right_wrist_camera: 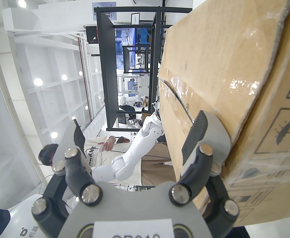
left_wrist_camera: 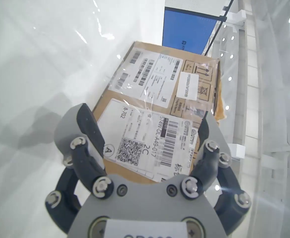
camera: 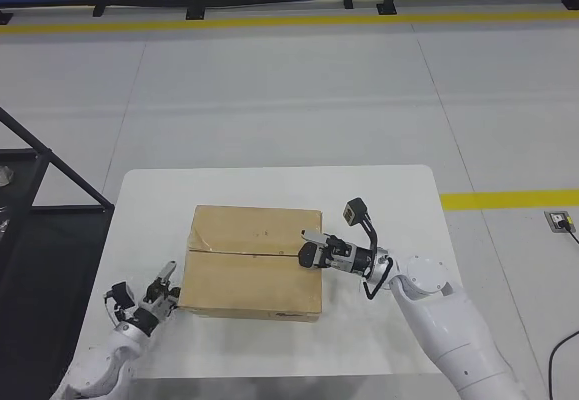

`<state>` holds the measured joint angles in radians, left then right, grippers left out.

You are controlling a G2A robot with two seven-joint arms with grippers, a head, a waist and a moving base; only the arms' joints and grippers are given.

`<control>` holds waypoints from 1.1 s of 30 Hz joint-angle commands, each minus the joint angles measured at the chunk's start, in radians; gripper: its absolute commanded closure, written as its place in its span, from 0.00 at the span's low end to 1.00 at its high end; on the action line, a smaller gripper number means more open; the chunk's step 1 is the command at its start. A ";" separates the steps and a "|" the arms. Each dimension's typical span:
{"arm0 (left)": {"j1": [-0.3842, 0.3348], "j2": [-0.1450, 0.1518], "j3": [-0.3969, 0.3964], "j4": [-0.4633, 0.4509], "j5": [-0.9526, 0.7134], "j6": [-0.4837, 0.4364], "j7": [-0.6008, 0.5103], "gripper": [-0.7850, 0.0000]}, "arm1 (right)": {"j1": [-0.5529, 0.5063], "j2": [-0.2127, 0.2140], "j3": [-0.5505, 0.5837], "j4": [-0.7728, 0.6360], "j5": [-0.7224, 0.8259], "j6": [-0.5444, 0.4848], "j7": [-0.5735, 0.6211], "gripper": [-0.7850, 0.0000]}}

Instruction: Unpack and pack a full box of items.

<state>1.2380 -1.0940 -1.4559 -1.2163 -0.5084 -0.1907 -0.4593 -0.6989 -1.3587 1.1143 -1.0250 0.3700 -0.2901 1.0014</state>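
While its fingers hang spread just beside the near corner of the cardboard box (camera: 254,262), the left gripper (camera: 161,288) looks best used to steady that labelled side. The box sits shut mid-table (camera: 389,200). Beyond, the right gripper (camera: 311,252), also spread, has one finger over the lid's edge by the taped seam (camera: 249,253). Lift the flap there slowly, as the tape may drag the box

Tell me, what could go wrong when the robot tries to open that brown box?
1. Shiny tape covers the top of the box, so the open right gripper at its edge might slip or tear the cardboard.
2. The left gripper is open beside the box, not holding it, so the box could slide on the smooth table.
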 commanded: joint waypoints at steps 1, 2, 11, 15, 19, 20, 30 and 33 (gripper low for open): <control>-0.035 -0.009 0.023 0.038 -0.023 0.007 0.025 0.00 | 0.000 0.000 0.000 0.000 0.000 0.000 0.000 0.00; -0.048 -0.014 0.033 0.052 -0.036 0.007 0.031 0.00 | 0.000 0.000 0.000 0.000 0.000 0.000 0.000 0.00; -0.133 -0.050 0.099 0.154 -0.073 -0.048 0.142 0.00 | 0.000 0.000 0.000 0.000 0.000 0.000 0.000 0.00; -0.161 -0.063 0.112 0.189 -0.083 -0.073 0.189 0.00 | 0.000 0.000 0.000 0.000 0.000 0.000 0.000 0.00; -0.175 -0.073 0.110 0.211 -0.098 -0.136 0.218 0.00 | 0.000 0.000 0.000 0.000 0.000 0.000 0.000 0.00; -0.175 -0.074 0.107 0.213 -0.099 -0.155 0.225 0.00 | 0.000 0.000 0.000 0.000 0.000 0.000 0.000 0.00; -0.132 -0.080 0.024 0.112 -0.125 -0.334 0.330 0.00 | 0.000 0.000 0.000 0.000 0.000 0.000 0.000 0.00; -0.097 -0.077 -0.020 0.040 -0.126 -0.360 0.364 0.00 | 0.000 0.000 0.000 0.000 0.000 0.000 0.000 0.00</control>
<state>1.1256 -1.1726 -1.4569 -1.1449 -0.6362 -0.5417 -0.1080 -0.6989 -1.3587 1.1143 -1.0250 0.3700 -0.2901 1.0014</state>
